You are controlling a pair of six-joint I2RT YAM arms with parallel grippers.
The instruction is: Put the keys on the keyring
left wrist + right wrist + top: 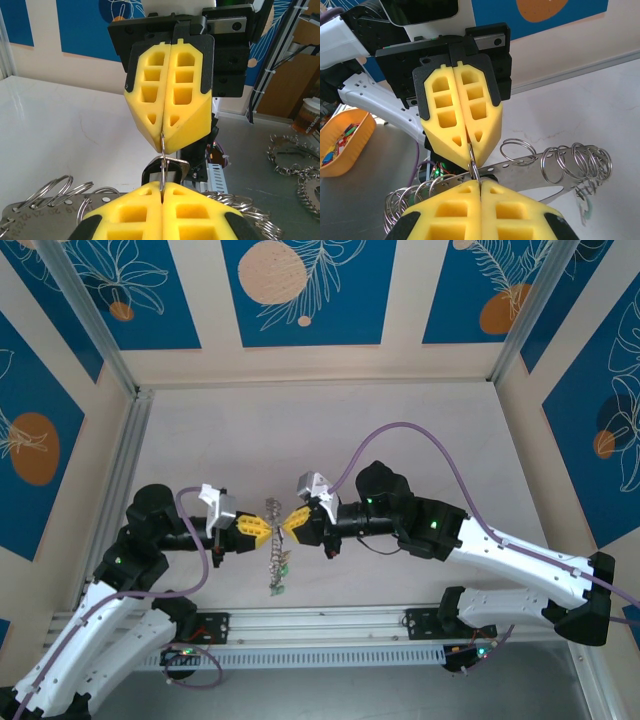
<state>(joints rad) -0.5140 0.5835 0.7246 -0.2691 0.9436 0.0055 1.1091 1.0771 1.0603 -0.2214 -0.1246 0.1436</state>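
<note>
Two pinches — left gripper (265,527) and right gripper (288,524) both clamped tight on the keyring (163,146) wire | step: likely prying hoop open | advice: counter-twist slowly, grips centred.

Fingers (125,215) of the left gripper (162,189) are matt yellow plastic, pocketed. Pinched at their tips, the keyring (163,150) is thin, bright, smooth metal. Just beyond the right gripper (480,183), a punched strip (520,167) looks dull brushed metal.
</note>
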